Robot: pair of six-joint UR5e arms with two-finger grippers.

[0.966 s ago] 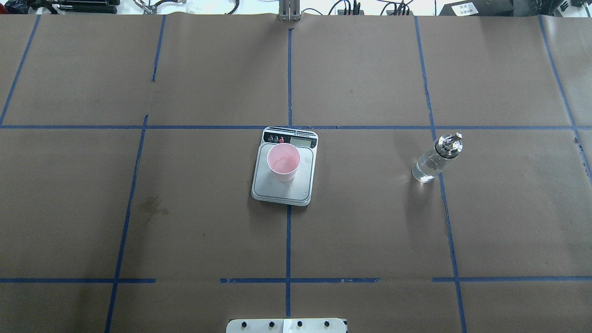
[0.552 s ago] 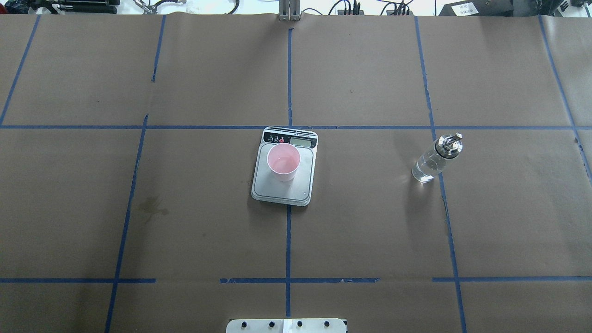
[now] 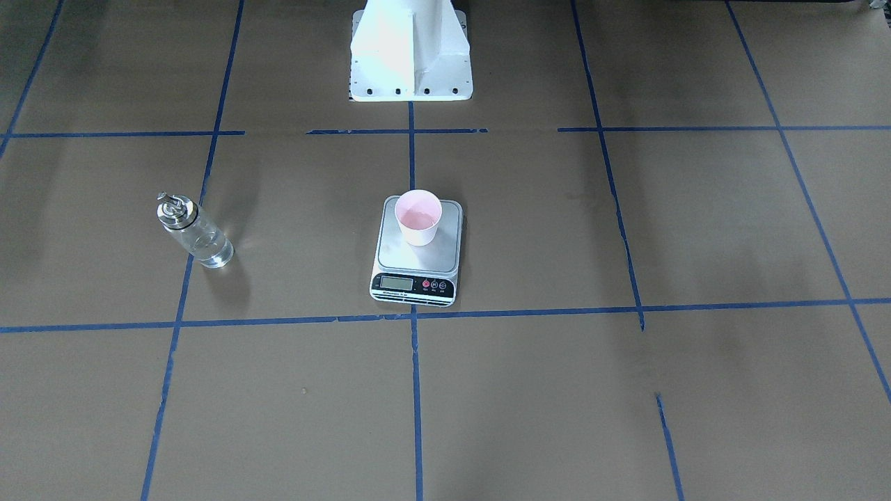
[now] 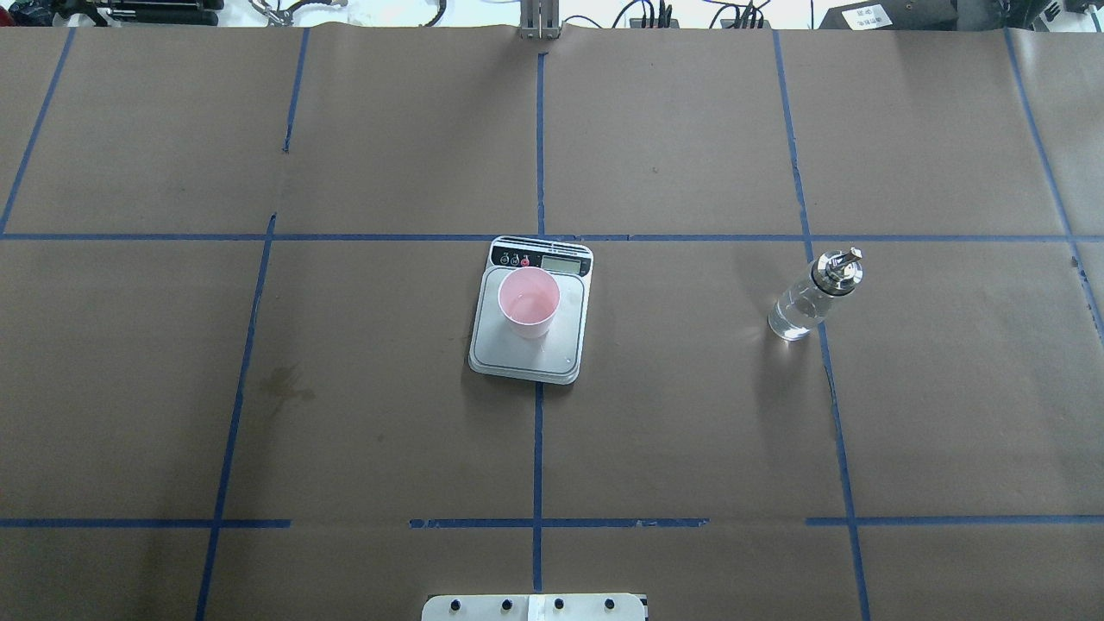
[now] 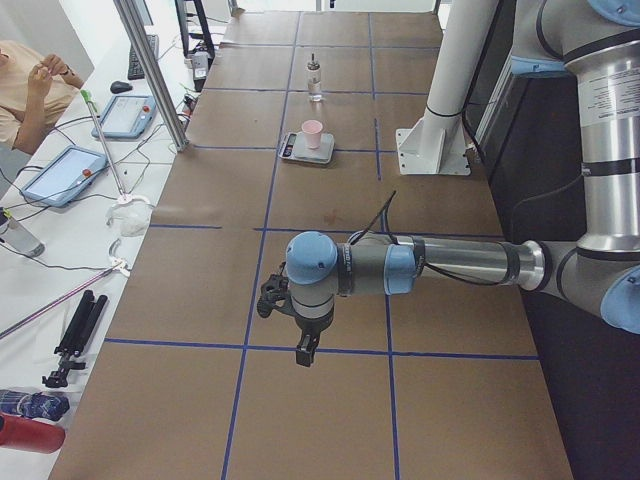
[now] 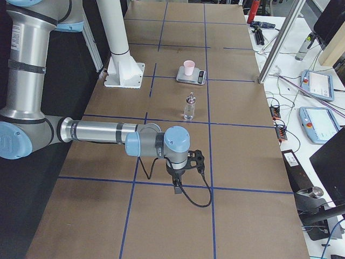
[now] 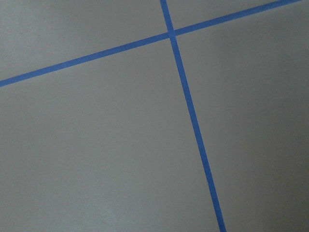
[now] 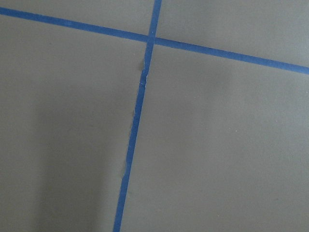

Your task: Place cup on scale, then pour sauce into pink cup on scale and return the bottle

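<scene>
The pink cup [image 4: 529, 302] stands upright on the scale [image 4: 528, 359] at the table's middle; they also show in the front view as cup [image 3: 418, 217] and scale [image 3: 416, 261]. The glass bottle [image 4: 806, 297] with its silver cap stands upright on the table to the right, apart from the scale, with clear sauce [image 4: 792, 317] inside. The left gripper [image 5: 305, 350] shows only in the exterior left view and the right gripper [image 6: 177, 189] only in the exterior right view. Both hang over bare paper far from the scale. I cannot tell whether either is open or shut.
Brown paper with blue tape lines [image 4: 538, 431] covers the table. The robot's white base [image 3: 409, 56] stands at the table's near edge. Tablets, cables and an operator [image 5: 30, 85] are beside the table's far edge. Both wrist views show only paper and tape.
</scene>
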